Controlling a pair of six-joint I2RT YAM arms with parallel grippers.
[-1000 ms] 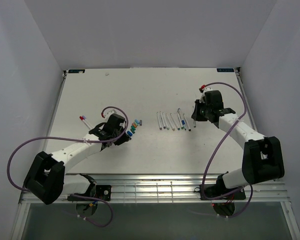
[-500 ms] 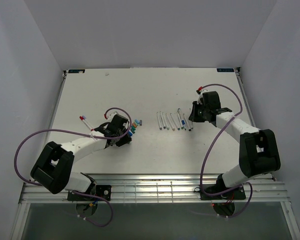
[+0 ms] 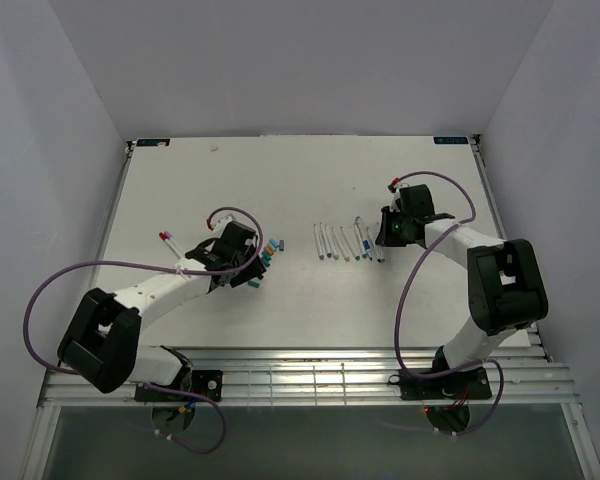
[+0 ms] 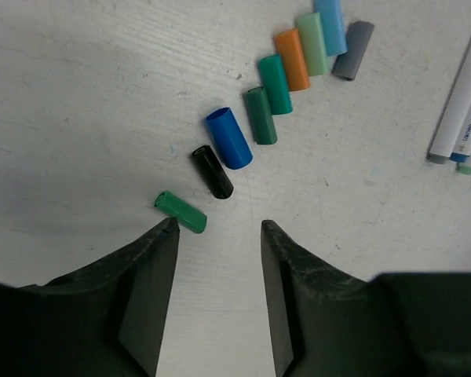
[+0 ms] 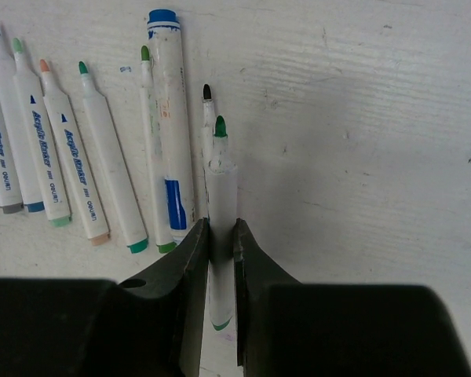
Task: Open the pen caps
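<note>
The pen caps [image 3: 267,252] lie left of the pens [image 3: 344,243]

Loose pen caps [image 4: 229,139] in a curved line and a row of pens [image 5: 110,173] lie on the white table [image 3: 300,180]

Robotics lab test cell. A plain white table [image 3: 280,190] is boxed in by bare, pale walls [image 3: 300,70] along its far, left and right edges. Two white-and-black robot arms, the left arm [image 3: 160,288] and the right arm [image 3: 500,285], are bolted to a metal rail [image 3: 310,378] at the near edge. Purple cables [image 3: 399,320] loop from them.
</note>
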